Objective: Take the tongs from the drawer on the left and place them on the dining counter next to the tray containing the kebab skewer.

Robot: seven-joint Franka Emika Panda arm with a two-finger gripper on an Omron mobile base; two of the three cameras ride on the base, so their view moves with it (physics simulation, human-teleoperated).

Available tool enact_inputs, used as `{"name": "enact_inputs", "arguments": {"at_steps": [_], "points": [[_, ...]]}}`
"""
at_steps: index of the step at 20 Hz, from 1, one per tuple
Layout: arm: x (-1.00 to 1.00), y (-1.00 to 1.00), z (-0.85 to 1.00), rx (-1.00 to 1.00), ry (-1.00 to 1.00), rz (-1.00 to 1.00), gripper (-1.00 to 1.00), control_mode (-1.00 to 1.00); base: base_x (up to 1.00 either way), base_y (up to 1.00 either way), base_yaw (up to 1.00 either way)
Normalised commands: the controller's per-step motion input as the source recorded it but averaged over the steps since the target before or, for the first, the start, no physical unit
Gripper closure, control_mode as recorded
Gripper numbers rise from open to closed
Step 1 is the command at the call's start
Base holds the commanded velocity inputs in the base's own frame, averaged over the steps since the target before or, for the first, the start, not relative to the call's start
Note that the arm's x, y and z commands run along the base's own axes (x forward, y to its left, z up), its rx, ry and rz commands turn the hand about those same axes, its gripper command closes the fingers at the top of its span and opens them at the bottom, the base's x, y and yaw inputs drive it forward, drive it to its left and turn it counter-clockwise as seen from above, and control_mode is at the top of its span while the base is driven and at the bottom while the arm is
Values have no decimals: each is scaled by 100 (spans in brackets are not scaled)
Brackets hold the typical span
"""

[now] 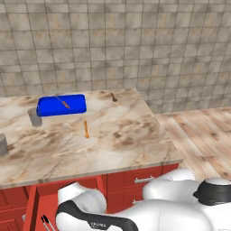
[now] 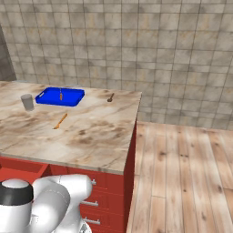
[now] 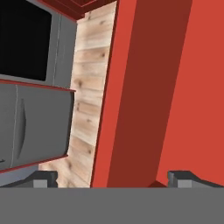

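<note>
1. My gripper (image 3: 111, 179) hangs with its fingers spread wide and nothing between them, low over the open red drawer (image 3: 148, 87); past the drawer's side wall I see wooden floor and grey appliances.
2. The tongs (image 1: 46, 222) lie inside the drawer: a slender piece with a black end, beside my arm.
3. I judge this to be the reach-in step: the tongs are not yet grasped.
4. Next I need to turn the hand toward the tongs, straddle their shaft and close on them.
5. Above the drawer, on the dining counter (image 1: 113, 144), the blue tray (image 1: 63, 106) holds the kebab skewer (image 1: 64, 103); the marble just beside the tray is my target.
6. A small orange utensil (image 1: 85, 129) lies near the tray; I should set down apart from it.
</note>
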Motion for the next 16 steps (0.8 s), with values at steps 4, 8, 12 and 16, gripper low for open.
{"name": "enact_inputs", "arguments": {"at_steps": [4, 8, 12, 16], "points": [[26, -2, 0, -3, -1, -11, -100, -100, 0, 0, 0], [30, 0, 0, -11, 0, -23, -100, -100, 0, 0, 0], [18, 0, 0, -17, -3, -30, -100, -100, 0, 0, 0], [17, 4, 0, -26, -9, -28, -100, -100, 0, 0, 0]]}}
